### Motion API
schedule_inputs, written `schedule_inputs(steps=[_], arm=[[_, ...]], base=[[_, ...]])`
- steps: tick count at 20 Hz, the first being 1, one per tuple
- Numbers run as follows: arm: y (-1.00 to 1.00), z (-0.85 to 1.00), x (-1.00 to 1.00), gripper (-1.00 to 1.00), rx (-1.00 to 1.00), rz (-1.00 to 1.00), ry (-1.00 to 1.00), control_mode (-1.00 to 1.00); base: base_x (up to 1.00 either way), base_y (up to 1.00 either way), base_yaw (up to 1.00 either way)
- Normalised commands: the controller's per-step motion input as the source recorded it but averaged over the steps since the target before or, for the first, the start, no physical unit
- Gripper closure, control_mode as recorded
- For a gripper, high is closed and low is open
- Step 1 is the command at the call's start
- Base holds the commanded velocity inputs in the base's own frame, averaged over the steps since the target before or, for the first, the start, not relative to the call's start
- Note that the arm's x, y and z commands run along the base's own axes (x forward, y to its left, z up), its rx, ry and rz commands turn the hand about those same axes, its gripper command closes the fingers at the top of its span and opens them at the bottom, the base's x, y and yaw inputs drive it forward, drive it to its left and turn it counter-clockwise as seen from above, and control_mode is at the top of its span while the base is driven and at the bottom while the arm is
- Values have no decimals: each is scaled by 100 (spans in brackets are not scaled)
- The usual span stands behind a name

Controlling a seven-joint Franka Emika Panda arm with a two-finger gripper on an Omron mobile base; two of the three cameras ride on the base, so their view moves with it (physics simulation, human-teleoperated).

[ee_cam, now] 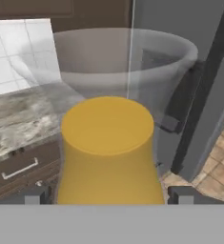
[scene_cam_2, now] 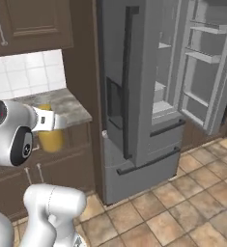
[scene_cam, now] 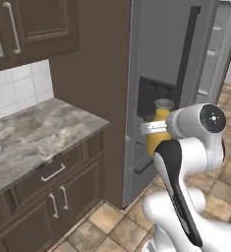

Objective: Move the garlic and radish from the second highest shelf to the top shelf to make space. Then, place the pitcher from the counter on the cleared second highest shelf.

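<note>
The pitcher (ee_cam: 108, 152) is pinched between the jaws of the gripper (ee_cam: 108, 195), held in the air beside the counter (scene_cam: 33, 138). Open fridge shelves (scene_cam_2: 194, 55) are seen from the right base view.

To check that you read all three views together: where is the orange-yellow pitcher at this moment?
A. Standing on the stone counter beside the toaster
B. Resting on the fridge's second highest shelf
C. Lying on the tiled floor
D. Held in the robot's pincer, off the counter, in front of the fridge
D: the pitcher sits between the pincer fingertips in the hand view, clear of the counter, before the open fridge.
</note>
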Motion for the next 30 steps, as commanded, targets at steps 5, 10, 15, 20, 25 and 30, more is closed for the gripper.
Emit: schedule_inputs(steps=[5, 10, 15, 20, 25, 30], arm=[[0, 0, 0, 100, 0, 0, 0, 100], [0, 0, 0, 100, 0, 0, 0, 100], [0, 0, 0, 100, 0, 0, 0, 100], [0, 0, 0, 100, 0, 0, 0, 100], [0, 0, 0, 100, 0, 0, 0, 100], [0, 0, 0, 100, 0, 0, 0, 100]], base=[[14, -79, -44], [52, -96, -21], [66, -100, -4], [62, -91, 24], [51, -56, 56], [45, -42, 70]])
